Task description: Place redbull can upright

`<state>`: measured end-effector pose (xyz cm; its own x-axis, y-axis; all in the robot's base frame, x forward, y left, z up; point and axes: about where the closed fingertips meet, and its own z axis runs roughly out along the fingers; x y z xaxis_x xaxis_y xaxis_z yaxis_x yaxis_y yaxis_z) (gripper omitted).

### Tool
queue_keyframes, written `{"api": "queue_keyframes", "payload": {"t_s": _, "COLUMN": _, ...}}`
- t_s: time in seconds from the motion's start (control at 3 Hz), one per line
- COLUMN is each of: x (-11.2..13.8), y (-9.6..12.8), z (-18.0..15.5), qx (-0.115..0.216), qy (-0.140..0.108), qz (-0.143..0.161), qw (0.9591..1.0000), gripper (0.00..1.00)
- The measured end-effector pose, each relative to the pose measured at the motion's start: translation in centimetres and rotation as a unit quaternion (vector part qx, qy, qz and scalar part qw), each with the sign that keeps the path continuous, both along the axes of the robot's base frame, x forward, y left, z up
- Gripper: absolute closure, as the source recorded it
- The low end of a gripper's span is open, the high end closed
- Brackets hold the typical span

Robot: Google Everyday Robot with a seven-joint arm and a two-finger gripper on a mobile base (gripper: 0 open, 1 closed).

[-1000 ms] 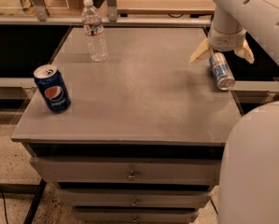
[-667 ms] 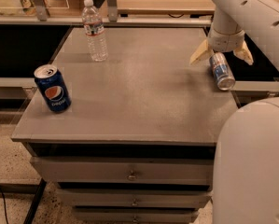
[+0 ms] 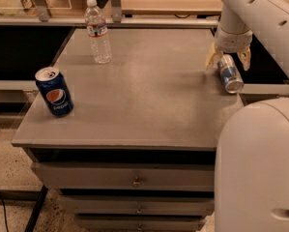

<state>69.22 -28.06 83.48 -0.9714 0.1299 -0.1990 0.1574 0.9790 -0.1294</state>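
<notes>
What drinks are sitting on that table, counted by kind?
Cans: 2, the Pepsi can standing at the left and the redbull can lying on its side at the right edge, with the gripper at its far end.
Bottles: 1, the water bottle at the back.
Total: 3.

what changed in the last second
The gripper narrowed its fingers around the redbull can, not visibly clamping it yet. The can still lies on its side at the right edge of the table; Pepsi can and water bottle did not move.
</notes>
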Motion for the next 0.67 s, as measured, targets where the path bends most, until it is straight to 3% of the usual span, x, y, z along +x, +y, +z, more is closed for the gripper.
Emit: {"api": "queue_keyframes", "payload": {"t_s": 0.67, "x": 0.19, "y": 0.63, "z": 0.09, "qx": 0.006, "qy": 0.003, "qz": 0.024, "qw": 0.9997, "gripper": 0.78}}
